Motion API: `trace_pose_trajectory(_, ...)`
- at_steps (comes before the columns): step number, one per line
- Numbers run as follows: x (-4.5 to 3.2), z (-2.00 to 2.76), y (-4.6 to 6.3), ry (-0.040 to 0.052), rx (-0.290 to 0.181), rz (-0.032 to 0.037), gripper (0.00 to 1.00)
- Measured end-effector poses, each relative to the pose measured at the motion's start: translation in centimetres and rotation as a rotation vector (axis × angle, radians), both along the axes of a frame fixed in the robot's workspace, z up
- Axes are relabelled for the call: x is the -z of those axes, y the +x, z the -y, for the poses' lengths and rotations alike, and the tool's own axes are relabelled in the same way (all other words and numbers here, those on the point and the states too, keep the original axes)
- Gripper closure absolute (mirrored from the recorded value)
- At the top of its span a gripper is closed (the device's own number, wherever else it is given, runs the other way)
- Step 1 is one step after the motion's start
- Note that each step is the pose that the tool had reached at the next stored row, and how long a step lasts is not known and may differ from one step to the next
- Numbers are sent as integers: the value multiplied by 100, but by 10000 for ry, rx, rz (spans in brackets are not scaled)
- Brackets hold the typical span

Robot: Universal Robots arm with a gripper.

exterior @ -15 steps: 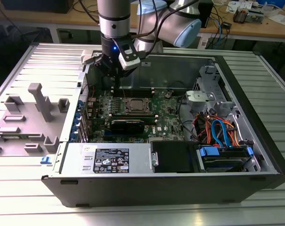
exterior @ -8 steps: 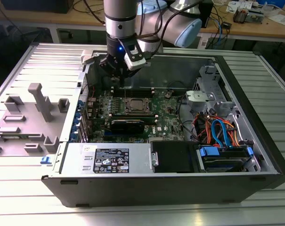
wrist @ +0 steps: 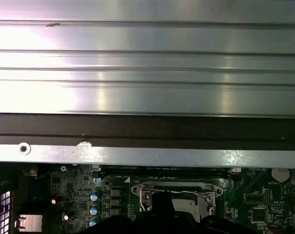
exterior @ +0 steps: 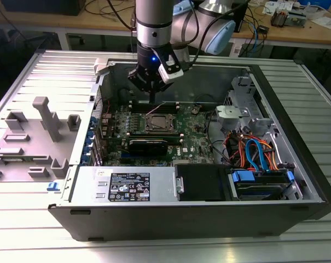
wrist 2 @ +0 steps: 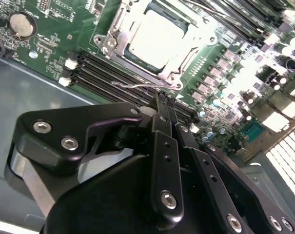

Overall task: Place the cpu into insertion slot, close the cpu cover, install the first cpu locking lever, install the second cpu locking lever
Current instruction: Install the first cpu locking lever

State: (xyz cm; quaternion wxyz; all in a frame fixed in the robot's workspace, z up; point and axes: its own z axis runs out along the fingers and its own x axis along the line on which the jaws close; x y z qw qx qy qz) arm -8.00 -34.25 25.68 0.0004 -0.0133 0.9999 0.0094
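Observation:
The cpu (wrist 2: 157, 36) lies flat in the insertion slot (exterior: 161, 121) on the green motherboard, its shiny top facing up. The cpu cover (wrist 2: 125, 48) lies down around the chip as a silver frame. A thin wire locking lever (wrist 2: 132, 86) sticks out loose along the socket's side by the memory slots; it also shows as a raised wire (exterior: 157, 109) in the exterior view. My gripper (wrist 2: 164, 103) is shut, and its tips stand a little to the side of the free end of that lever. In the exterior view the gripper (exterior: 153, 100) hangs just behind the socket.
Black memory slots (wrist 2: 103, 73) run beside the socket, and a coin battery (wrist 2: 21, 24) sits farther off. The case wall (wrist: 147, 156) rises close behind. A power supply (exterior: 127, 186) fills the front, cables (exterior: 253, 150) the exterior view's right, and a grey fixture (exterior: 34, 137) stands outside at its left.

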Motion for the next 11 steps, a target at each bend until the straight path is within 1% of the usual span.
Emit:
trace_pose_trajectory(4,25,-4,28,-10,-183,22,89)
trace_pose_trajectory(8,44,-4,88,-23,-195,31,89)
trace_pose_trajectory(11,80,-4,133,-52,-197,32,89)
